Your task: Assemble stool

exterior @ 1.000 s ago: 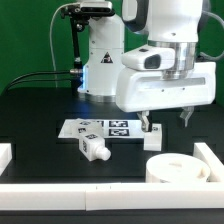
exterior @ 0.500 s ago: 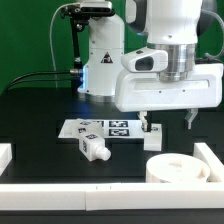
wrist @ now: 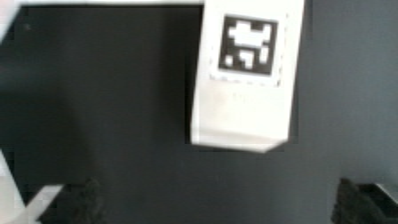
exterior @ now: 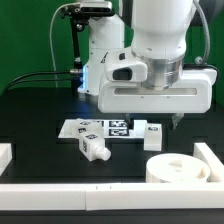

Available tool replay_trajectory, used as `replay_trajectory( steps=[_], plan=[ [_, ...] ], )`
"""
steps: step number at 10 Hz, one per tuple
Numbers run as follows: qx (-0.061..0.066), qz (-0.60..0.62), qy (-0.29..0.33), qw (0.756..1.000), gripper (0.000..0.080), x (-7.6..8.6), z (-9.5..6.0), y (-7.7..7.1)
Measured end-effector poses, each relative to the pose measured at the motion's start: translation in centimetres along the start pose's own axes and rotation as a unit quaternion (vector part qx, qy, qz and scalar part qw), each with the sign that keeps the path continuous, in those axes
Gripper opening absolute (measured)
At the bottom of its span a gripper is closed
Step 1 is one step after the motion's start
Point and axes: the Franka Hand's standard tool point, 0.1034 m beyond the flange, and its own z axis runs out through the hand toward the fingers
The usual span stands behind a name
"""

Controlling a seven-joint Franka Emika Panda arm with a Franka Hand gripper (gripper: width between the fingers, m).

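1. No brand name or readable word shows anywhere. The only printing is black-and-white square tags, and the pattern of the one in the wrist view is plain to see.
2. The thin flat white marker board lies on the black table and carries several tags. The arm's bulky white hand hangs just above its end on the exterior view's right.
3. A short chunky white plastic leg lies on its side just in front of the marker board, with a dark tag on one face.
4. A second white plastic leg sits at the marker board's end on the exterior view's right, directly under the hand. The exterior view does not show whether it stands or lies. In the wrist view it appears as a long white block with a tag at one end.
5. The thick round white plastic seat rests in front of the second leg and apart from it, near the long white border rail.
6. The gripper is spread wide and holds nothing. Its dark fingertips are cut off at the wrist view's edges, with bare table between them, and the second leg lies beyond the tips. In the exterior view both fingers poke out below the hand, one on each side of the second leg.
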Motion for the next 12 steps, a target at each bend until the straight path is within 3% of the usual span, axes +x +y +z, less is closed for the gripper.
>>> replay_trajectory(
  steps=[2, 3, 6, 7, 9, 11, 12],
  plan=[
    [-0.006, -0.006, -0.071, 0.997, 0.0649, -0.3, 0.1, -0.2],
    [-0.007, -0.025, -0.106, 0.994, 0.0649, 0.1, -0.1, -1.0],
    [0.007, -0.081, -0.163, 0.983, 0.0649, 1.0, -0.1, -0.5],
    [0.005, -0.079, -0.207, 0.975, 0.0649, 0.1, 0.1, -0.6],
    [0.005, -0.07, -0.216, 0.974, 0.0649, 0.8, 0.5, -0.7],
    [-0.002, -0.024, -0.234, 0.972, 0.0649, 0.4, 1.8, -0.7],
    [-0.002, -0.028, -0.232, 0.972, 0.0649, 0.5, 1.7, -0.7]
  ],
)
